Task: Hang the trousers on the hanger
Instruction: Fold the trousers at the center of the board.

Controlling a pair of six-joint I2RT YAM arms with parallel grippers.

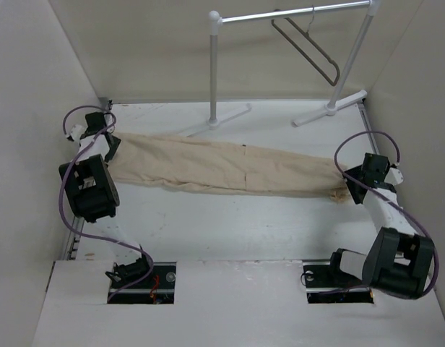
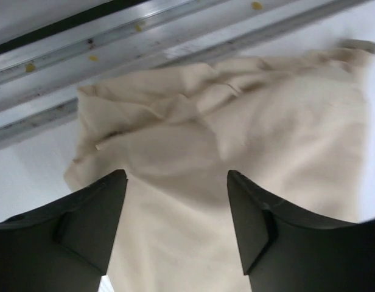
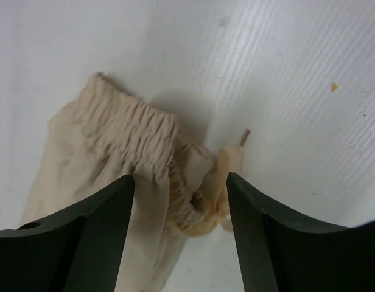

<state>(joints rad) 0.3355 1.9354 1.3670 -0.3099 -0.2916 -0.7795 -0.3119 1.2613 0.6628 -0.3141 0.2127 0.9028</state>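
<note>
The beige trousers (image 1: 230, 168) lie stretched flat across the table from left to right. The dark hanger (image 1: 309, 47) hangs by its hook from the white rail at the back right, well away from both grippers. My left gripper (image 1: 110, 147) is open over the trousers' left end; in the left wrist view the gripper (image 2: 175, 176) has creased cloth (image 2: 236, 134) between and beneath its fingers. My right gripper (image 1: 350, 186) is open at the right end; in the right wrist view the gripper (image 3: 180, 177) straddles the gathered elastic edge (image 3: 126, 128) and a short cord (image 3: 231, 159).
The white garment rail (image 1: 295, 13) stands at the back on two feet (image 1: 222, 119) (image 1: 331, 108). White walls close in left and right. A metal track (image 2: 114, 42) runs along the table edge beyond the trousers' left end.
</note>
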